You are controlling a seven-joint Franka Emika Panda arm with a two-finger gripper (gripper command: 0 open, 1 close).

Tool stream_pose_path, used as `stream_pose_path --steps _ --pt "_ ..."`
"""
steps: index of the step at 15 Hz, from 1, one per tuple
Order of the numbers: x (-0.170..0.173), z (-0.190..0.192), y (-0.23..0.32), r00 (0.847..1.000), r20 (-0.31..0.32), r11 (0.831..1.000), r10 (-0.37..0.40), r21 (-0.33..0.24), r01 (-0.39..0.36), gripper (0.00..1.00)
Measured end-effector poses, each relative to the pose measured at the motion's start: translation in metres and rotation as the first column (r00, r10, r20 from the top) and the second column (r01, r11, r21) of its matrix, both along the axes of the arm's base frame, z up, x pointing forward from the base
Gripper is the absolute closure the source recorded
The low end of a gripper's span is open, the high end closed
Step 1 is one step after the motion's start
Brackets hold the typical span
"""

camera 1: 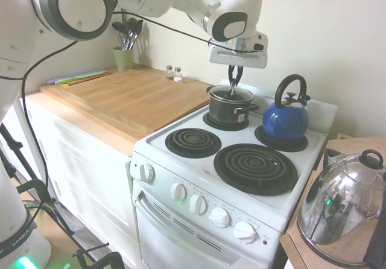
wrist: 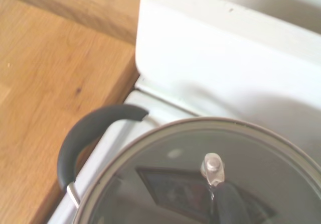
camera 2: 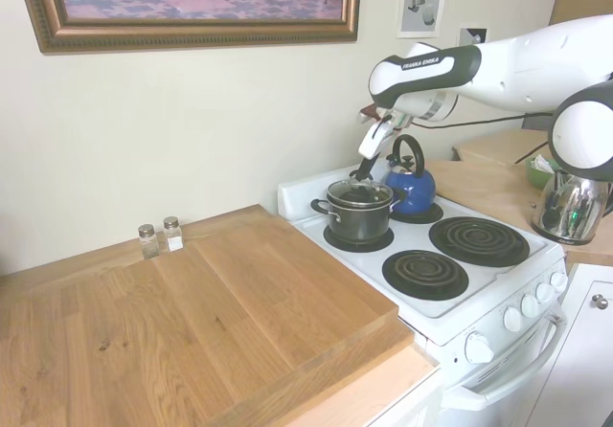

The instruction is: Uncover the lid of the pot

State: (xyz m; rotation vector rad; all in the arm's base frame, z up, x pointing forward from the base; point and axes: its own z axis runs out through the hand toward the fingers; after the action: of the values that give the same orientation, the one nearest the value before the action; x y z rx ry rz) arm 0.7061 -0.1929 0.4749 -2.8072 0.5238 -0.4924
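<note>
Clear glass lid [camera 1: 231,93] sits on the black pot [camera 1: 230,108]; gripper [camera 1: 234,82] directly above it, jaws closed, loop handle obscured.

- Before me stands a white electric stove [camera 1: 199,178] with four black coil burners and a row of white knobs along its front.
- To one side runs a broad wooden countertop [camera 2: 192,322] over white cabinets [camera 1: 78,160].
- The wall [camera 2: 192,130] behind is plain cream, evenly lit.
- A gilt-framed painting [camera 2: 192,6] hangs on it, with small prints [camera 2: 421,1] pinned further along.
- A second wooden counter [camera 2: 498,173] lies beyond the stove.
</note>
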Motion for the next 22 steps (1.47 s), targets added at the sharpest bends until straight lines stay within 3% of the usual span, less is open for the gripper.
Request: stream_pose_path --steps 5,12,17,20,22 --pt "-0.01 0.058 0.03 0.996 0.072 0.998 0.06 0.006 -0.06 1.0" --pt "-0.09 0.114 0.154 0.964 0.115 0.971 0.238 -0.033 -0.236 1.0" --pt "-0.144 0.053 0.276 0.99 0.044 0.985 0.136 -0.109 -0.13 1.0" --pt "-0.18 -0.013 0.312 0.999 -0.011 0.989 0.045 -0.138 -0.046 1.0" --pt "-0.191 -0.029 0.331 0.999 -0.038 0.99 -0.012 -0.14 0.006 1.0"
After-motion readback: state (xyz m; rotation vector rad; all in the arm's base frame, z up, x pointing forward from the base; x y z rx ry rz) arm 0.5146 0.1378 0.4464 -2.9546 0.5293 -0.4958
